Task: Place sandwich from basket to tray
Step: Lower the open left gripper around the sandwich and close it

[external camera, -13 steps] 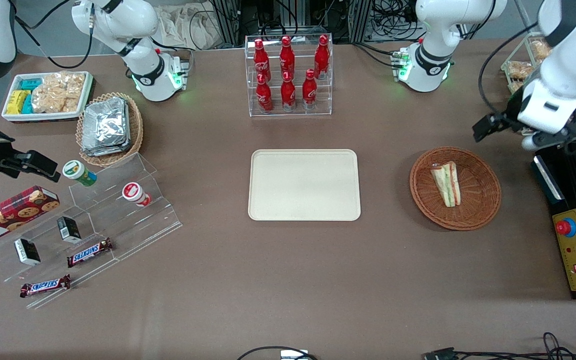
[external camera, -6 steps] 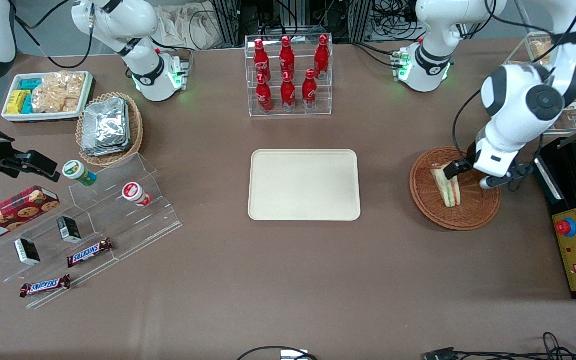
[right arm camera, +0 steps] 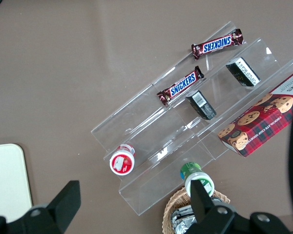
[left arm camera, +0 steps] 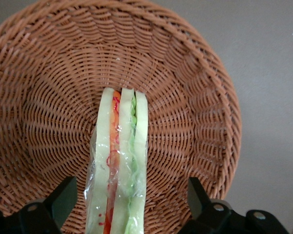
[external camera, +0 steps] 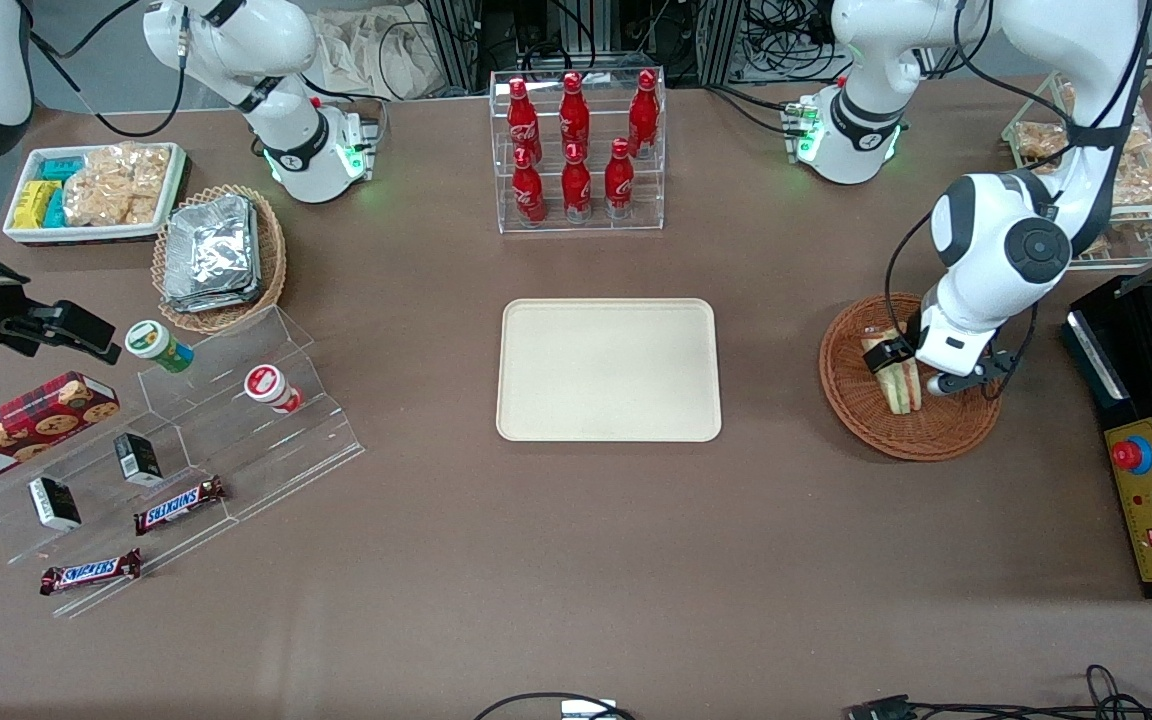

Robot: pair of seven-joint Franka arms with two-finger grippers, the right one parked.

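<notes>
Three white bread layers — the sandwich (left arm camera: 118,165) in the basket (left arm camera: 195,97) — between the spread claw (left arm camera: 129,204).

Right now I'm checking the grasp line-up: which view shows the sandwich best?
The left wrist view: the sandwich is in its lower middle, layers clear, between the open gripper's fingers in the basket. The front view shows it small, partly hidden by the arm. The right wrist view does not show it.

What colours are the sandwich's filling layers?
Orange-red and green between white bread on the sandwich, clearest in the left wrist view.
</notes>
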